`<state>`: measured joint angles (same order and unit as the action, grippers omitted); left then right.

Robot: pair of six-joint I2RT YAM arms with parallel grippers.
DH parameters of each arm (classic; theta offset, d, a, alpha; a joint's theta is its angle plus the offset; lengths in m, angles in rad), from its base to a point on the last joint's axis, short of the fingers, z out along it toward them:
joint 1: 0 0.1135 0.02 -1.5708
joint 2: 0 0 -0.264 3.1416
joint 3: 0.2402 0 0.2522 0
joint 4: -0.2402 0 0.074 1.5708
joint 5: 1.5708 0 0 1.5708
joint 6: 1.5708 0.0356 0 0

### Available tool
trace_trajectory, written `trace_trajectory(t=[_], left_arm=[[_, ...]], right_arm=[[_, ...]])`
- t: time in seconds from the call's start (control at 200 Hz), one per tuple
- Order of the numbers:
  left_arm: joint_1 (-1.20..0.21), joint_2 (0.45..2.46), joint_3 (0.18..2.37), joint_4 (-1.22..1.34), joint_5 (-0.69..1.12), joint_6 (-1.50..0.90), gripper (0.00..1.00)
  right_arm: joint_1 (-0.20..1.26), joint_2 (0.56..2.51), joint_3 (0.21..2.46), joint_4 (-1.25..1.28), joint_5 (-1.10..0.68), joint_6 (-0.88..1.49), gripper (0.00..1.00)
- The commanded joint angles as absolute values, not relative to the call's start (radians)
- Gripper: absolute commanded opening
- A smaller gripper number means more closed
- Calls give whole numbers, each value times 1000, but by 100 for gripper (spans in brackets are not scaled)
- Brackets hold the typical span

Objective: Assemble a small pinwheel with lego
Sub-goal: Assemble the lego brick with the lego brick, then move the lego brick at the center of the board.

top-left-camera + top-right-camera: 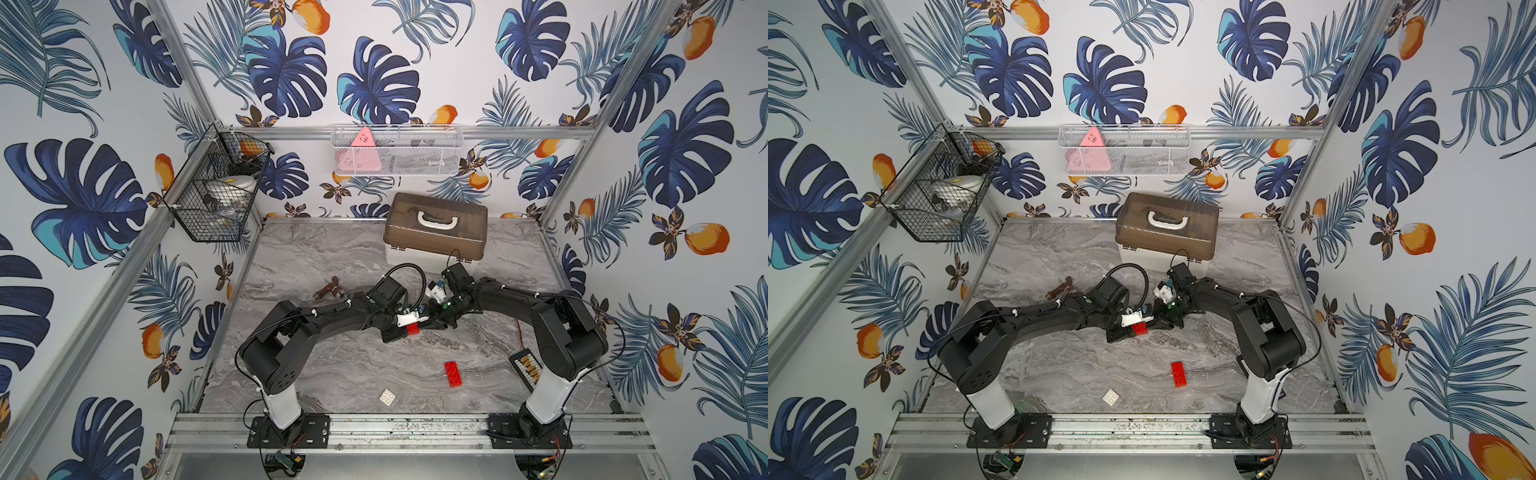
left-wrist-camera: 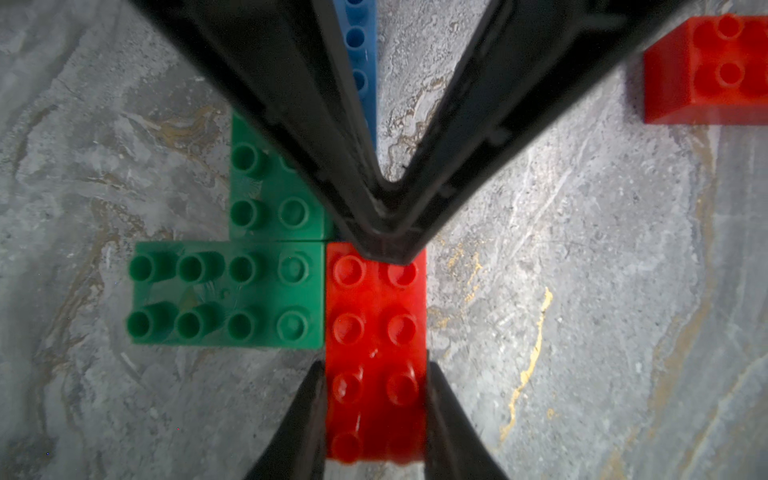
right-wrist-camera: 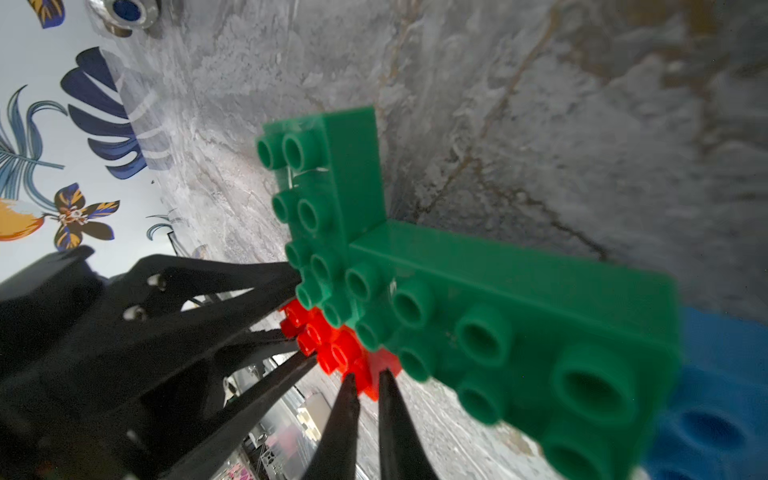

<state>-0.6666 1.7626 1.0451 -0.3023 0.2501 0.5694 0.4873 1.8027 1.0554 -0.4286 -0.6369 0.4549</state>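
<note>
A marbled tabletop [image 1: 332, 257] is sitting between leaf-print walls. In both top views the left hand [image 1: 417, 323] and right hand [image 1: 432, 318] are hanging tip to tip over the unfinished pinwheel [image 1: 412, 329] near its middle. A spare red brick [image 1: 453, 373] and a white square brick [image 1: 387, 395] are lying nearer the arm bases.

In the left wrist view the left hand [image 2: 374, 370] is gripping a red brick [image 2: 376, 316] by its long sides. Two green bricks [image 2: 226, 295] forming an L are touching it, a blue brick [image 2: 359, 62] is lying beyond, and the closed right hand [image 2: 386, 245] is touching its far end.

In the right wrist view the right hand's fingers [image 3: 349, 399] are standing almost together against that brick.
</note>
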Motion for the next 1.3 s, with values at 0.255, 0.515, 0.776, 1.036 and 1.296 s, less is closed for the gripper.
trace_trajectory(t=[0.255, 0.515, 0.776, 1.036, 1.296], left_arm=[[-613, 1704, 1095, -272, 360, 481, 99], [-584, 1487, 907, 16, 387, 114, 99], [-583, 1374, 602, 682, 398, -759, 99], [-583, 1509, 500, 901, 436, -1021, 99], [-585, 1479, 427, 788, 365, -1016, 99]], right_arm=[[481, 1732, 1072, -440, -665, 509, 17], [459, 1553, 994, -632, -538, 423, 31], [475, 1338, 820, -823, -323, 385, 59], [622, 1248, 675, -737, -279, 518, 62], [730, 1342, 655, -658, -198, 555, 47]])
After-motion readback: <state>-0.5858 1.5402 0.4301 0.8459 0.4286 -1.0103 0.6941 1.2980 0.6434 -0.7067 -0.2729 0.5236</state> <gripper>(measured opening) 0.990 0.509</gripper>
